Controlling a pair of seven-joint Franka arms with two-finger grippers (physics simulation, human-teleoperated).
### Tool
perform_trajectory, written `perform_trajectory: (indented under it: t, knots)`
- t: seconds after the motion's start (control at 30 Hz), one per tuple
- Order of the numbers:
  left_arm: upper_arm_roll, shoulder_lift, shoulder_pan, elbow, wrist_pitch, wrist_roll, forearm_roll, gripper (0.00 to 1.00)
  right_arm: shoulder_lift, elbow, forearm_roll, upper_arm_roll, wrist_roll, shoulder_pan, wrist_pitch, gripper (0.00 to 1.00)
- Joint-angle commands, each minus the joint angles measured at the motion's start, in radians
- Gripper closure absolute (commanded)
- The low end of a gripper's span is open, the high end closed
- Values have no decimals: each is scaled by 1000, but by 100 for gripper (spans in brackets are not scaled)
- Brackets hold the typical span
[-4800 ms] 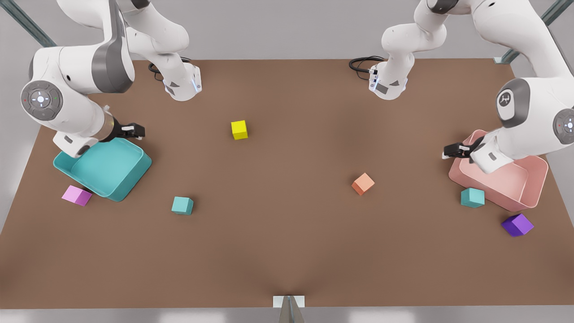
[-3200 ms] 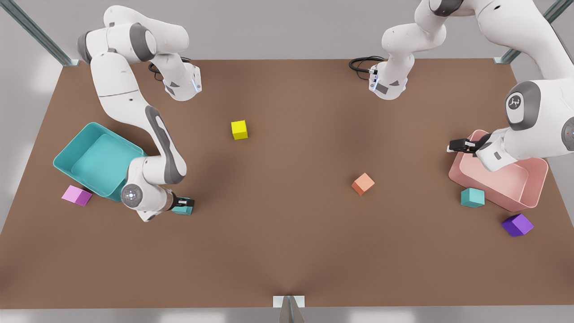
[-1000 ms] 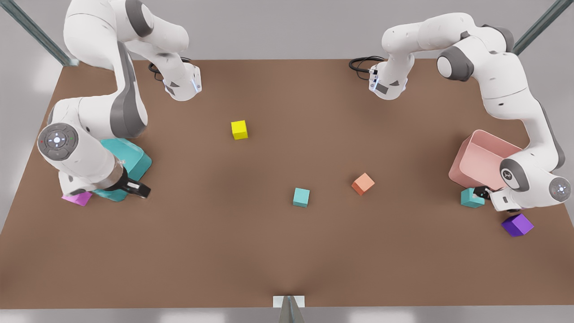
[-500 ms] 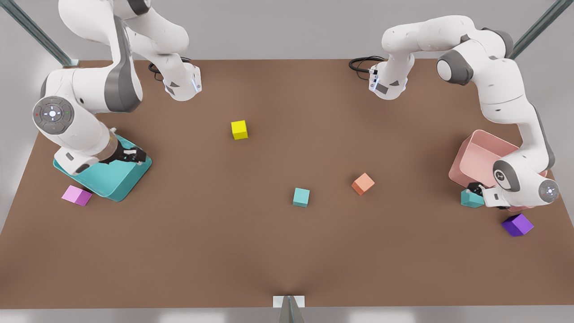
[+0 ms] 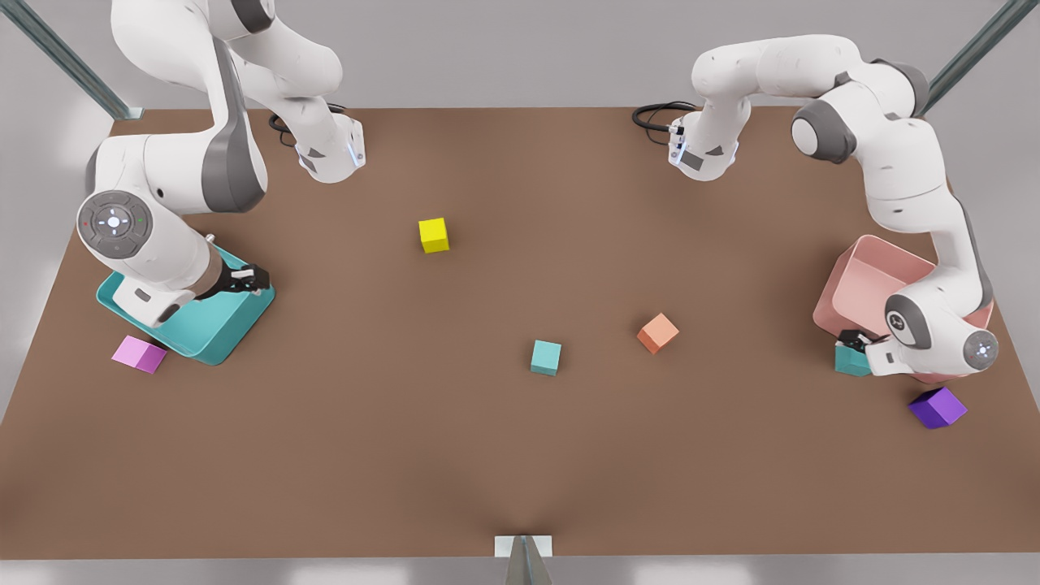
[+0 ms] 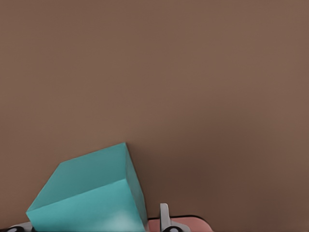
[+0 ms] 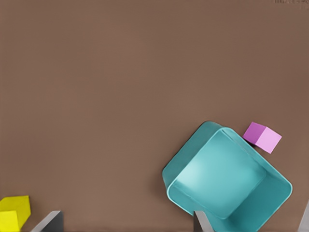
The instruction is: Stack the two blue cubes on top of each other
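One blue cube (image 5: 546, 357) rests alone on the brown table near its middle. The other blue cube (image 5: 849, 362) lies at the front view's right, against the pink tray (image 5: 849, 276). My left gripper (image 5: 853, 341) is down over this cube (image 6: 91, 193). Its fingertips (image 6: 164, 218) stand on either side of the cube with a small gap, so it is open. My right gripper (image 5: 246, 279) hovers open above the teal tray (image 5: 219, 337) at the front view's left, holding nothing.
A yellow cube (image 5: 434, 235) sits toward the back and an orange cube (image 5: 658, 332) right of the middle blue cube. A purple cube (image 5: 937, 407) lies near the left gripper. A pink cube (image 5: 138, 354) is beside the teal tray (image 7: 227, 179).
The right gripper carried one blue cube from the left to the table's middle, let go and pulled back over the teal tray. The left gripper came down onto the other blue cube.
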Motion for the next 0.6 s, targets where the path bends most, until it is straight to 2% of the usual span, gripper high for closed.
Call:
perform_trajectory:
  t: [0.0, 0.07, 0.2, 0.3, 0.37, 0.4, 0.43, 0.5, 0.57]
  knots:
    - [0, 0, 0, 0, 0, -60, -2, 3, -1, 1, -1, 0, -101, -1, -4, 0]
    - [0, -2, -1, 0, 0, -60, -2, 31, -1, 1, 1, 0, -101, 2, -4, 0]
    - [0, -26, -18, 2, -2, -107, 4, 32, -1, 1, 1, 0, -101, 2, -6, 0]
    - [0, -95, -122, 0, -10, -321, 4, 32, -1, 1, 1, 0, -101, 2, -6, 0]
    - [0, -219, -252, 2, -46, -443, 3, 32, -1, 1, 1, 0, -104, 2, -6, 0]
    - [-1, -322, -374, 3, -86, -627, 1, 32, -1, 1, 1, 0, -104, 1, -7, 0]
    - [-4, -364, -469, 3, -154, -912, 1, 32, -1, 1, 1, 0, -104, 2, -7, 0]
    - [-55, -350, -625, 39, -283, -1305, -2, 32, -1, 1, -1, 0, -109, 1, -7, 0]
    - [-63, -305, -762, 63, -283, -1500, -15, 32, -1, 9, -1, 0, -110, -1, -7, 0]
